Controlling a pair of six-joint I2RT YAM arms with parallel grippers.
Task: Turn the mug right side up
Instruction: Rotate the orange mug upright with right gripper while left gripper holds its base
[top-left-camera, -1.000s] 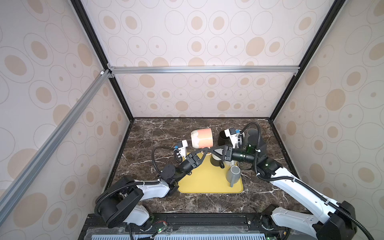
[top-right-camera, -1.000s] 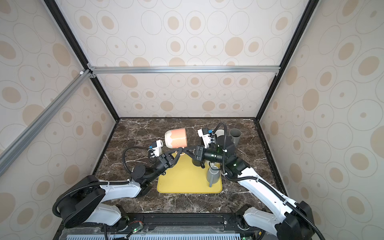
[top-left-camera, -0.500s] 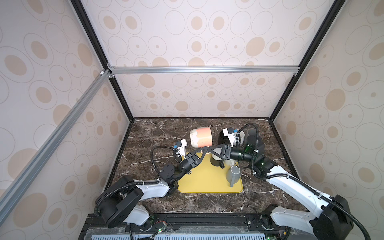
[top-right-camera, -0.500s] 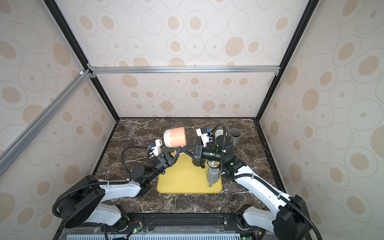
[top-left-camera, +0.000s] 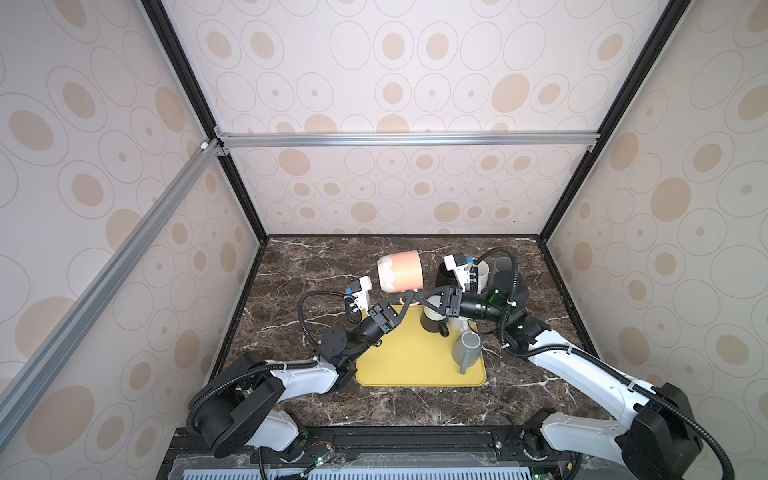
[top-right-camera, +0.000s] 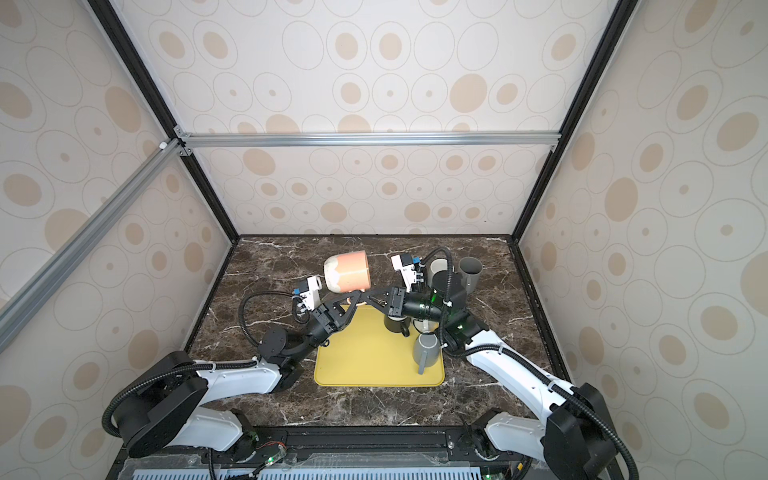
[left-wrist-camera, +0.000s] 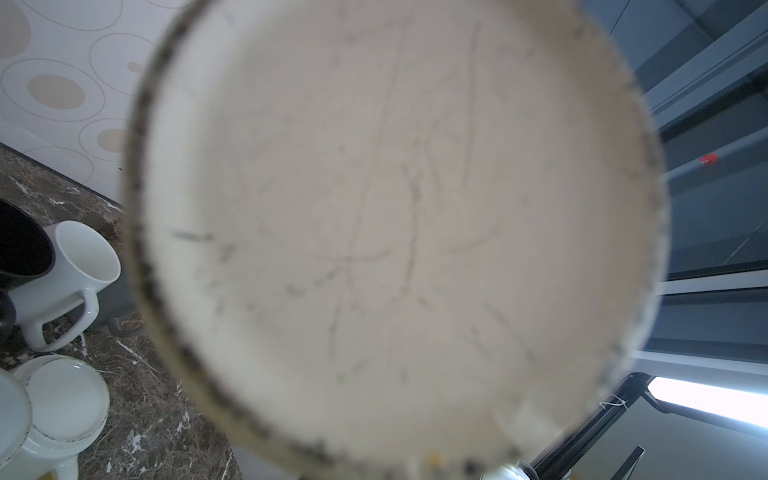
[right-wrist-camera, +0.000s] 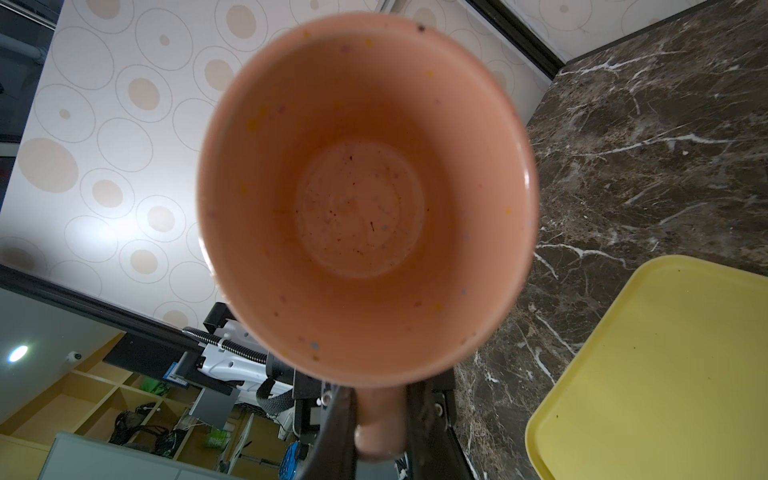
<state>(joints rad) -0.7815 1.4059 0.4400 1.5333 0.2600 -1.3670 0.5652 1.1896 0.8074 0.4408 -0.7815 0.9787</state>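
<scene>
Above the back edge of the yellow tray (top-left-camera: 415, 368), the pink mug (top-left-camera: 400, 272) hung on its side, clear of the counter (top-left-camera: 299, 266); mouth toward the right arm, base toward the left. Right pincer (right-wrist-camera: 379, 411) was clamped on the handle; left pincer (top-left-camera: 404, 297) was closed at that same handle from the opposite side, as far as I could see. Judged a handover; left should let go only once the right's hold is firm; then a slow wrist roll, mouth up; set down on bare tray, away from the grey mug (top-left-camera: 467, 351).
</scene>
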